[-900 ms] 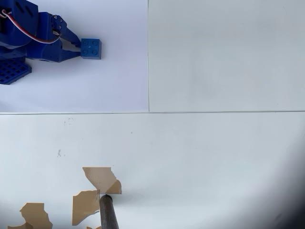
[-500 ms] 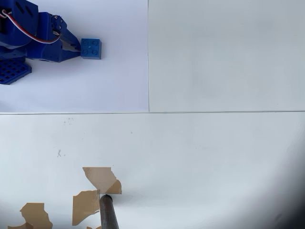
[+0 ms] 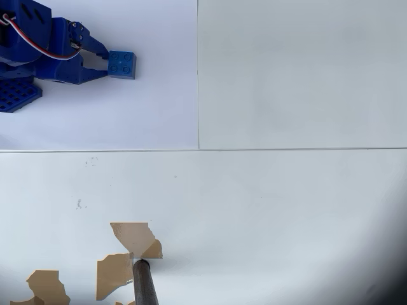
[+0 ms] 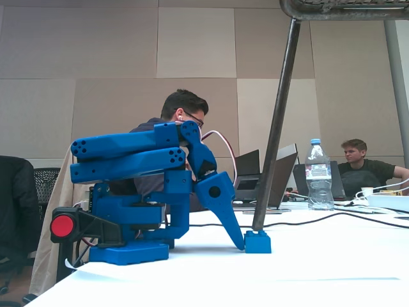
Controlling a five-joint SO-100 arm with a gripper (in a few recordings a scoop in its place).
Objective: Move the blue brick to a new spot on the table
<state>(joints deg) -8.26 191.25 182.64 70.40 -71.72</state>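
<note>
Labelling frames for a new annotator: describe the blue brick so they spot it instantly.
In the overhead view, start at the white table's top-left corner, where the blue arm sits. Just right of the hand's fingertips lies the blue brick, resting on the surface. It is small, square, with four round studs, unlike the larger wired hand or the flat perforated blue plate below.

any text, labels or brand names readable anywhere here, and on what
None can be read.
The water bottle label in the fixed view: too small and blurred to read.
The blue brick studs in the overhead view: too small to show any lettering.
The gripper, the table and the laptop: no visible text.
</note>
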